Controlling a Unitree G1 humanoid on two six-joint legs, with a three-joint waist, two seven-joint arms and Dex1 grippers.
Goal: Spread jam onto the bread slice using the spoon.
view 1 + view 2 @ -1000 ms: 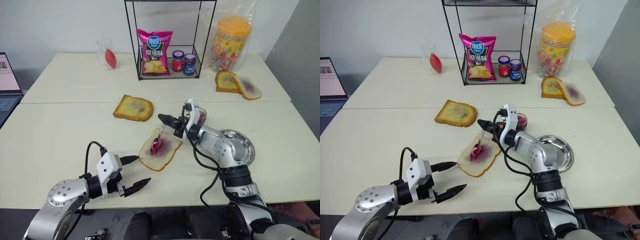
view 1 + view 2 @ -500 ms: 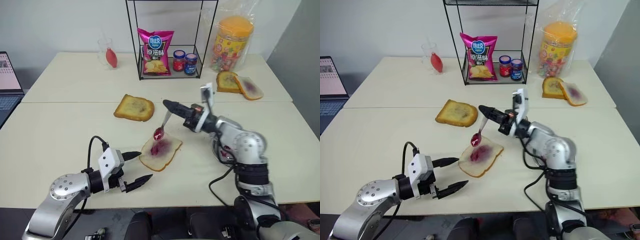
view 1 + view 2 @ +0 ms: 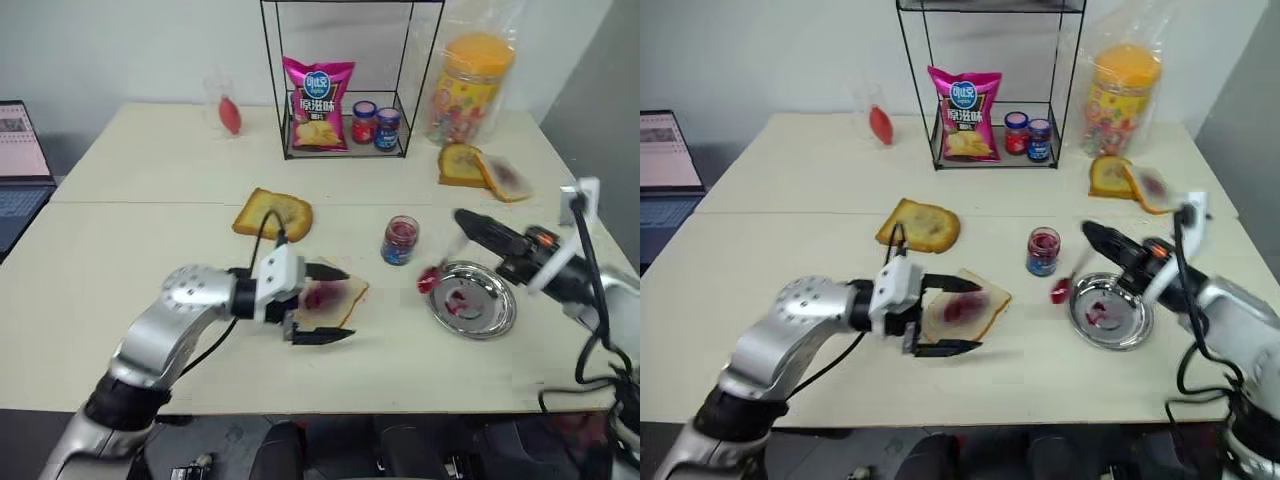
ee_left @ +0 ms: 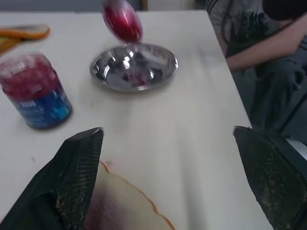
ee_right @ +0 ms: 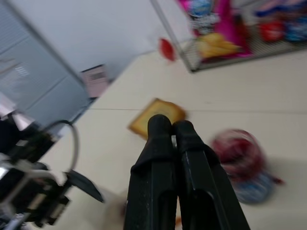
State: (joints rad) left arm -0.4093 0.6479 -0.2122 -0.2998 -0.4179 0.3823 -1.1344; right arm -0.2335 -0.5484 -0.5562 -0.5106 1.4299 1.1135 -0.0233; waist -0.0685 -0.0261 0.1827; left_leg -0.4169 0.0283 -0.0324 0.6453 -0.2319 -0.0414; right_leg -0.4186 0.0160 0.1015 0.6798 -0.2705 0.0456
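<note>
Spoon over plate, jam spread on bread
Right tool (image 3: 462, 217) pinches spoon (image 3: 441, 265); left tool (image 3: 338, 303) spread astride bread slice (image 3: 335, 298), jam may drip on tabletop (image 3: 150, 240)

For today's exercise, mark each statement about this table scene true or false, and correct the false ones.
1. The right gripper holds the spoon by its handle. True.
2. The spoon's bowl rests on the bread slice. False: it hangs in the air at the near edge of the steel plate, away from the bread.
3. The left gripper is open, one finger on each side of the bread slice. True.
4. The jam jar stands inside the wire rack. False: it stands on the table between the bread slice and the plate.
5. The bread slice has no jam on it. False: a purple smear sits at its centre.
</note>
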